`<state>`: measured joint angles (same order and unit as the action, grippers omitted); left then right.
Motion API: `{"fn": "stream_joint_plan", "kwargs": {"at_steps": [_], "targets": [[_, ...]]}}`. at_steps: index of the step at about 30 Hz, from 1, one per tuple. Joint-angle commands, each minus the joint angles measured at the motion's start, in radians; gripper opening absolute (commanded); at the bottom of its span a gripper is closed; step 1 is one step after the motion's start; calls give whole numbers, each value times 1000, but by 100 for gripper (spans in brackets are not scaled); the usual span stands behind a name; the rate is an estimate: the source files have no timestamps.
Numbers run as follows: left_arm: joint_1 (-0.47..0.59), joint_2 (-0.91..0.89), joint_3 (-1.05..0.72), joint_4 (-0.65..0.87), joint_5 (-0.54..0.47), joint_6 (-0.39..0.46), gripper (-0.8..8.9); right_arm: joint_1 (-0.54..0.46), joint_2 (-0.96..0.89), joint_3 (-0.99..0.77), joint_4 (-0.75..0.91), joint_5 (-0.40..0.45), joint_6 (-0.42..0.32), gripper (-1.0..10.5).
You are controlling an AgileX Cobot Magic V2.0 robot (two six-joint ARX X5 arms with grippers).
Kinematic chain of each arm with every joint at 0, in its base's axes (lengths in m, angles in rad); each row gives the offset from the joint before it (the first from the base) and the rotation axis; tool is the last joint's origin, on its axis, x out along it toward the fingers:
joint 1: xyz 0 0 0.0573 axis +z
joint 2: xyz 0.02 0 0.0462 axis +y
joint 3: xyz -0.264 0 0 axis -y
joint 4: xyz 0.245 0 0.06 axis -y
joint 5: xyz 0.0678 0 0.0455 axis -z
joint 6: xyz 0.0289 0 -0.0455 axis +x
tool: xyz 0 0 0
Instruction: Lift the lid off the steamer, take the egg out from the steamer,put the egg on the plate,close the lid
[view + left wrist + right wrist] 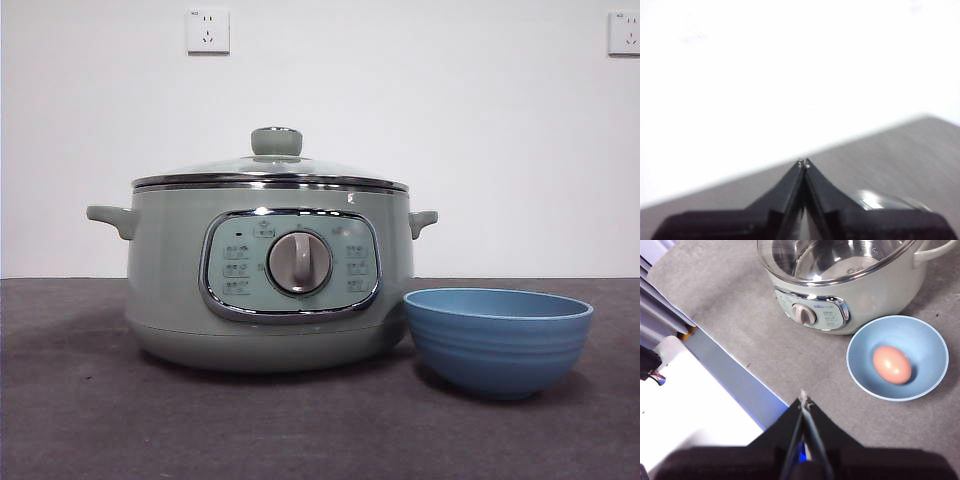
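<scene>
We found the lid (272,168) seated on the steamer (265,290), the egg (892,364) in the plate (498,340) at its 3 o'clock; left gripper (804,162) and right gripper (803,401) were pinched closed, empty, apparently finished.

Even, fairly bright light fills the front view, which is sharp throughout. The round pale sage-green electric steamer (270,270) carries small white glints on its chrome panel frame, and the domed glass lid (270,170) shines along its rim. The deep blue ridged plate (498,340) casts a soft shadow on the dark grey table (80,420). The left wrist view is overexposed and blurred, most of it washed white. The right wrist view is clear, with highlights on the glass.
</scene>
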<state>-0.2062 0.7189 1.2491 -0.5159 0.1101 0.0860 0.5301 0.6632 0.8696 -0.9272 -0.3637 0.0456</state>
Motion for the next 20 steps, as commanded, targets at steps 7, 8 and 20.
{"fn": "stream_joint_plan", "kwargs": {"at_steps": [7, 8, 20], "targets": [[208, -291, -462, 231, -92, 11, -3, 1, -1, 3, 5, 3, 6, 1], [218, -324, -520, 248, -90, 6, -3, 1, -1, 3, 5, 3, 6, 1], [241, -554, -978, 318, -92, -96, -3, 1, -2, 3, 5, 3, 6, 1]]}}
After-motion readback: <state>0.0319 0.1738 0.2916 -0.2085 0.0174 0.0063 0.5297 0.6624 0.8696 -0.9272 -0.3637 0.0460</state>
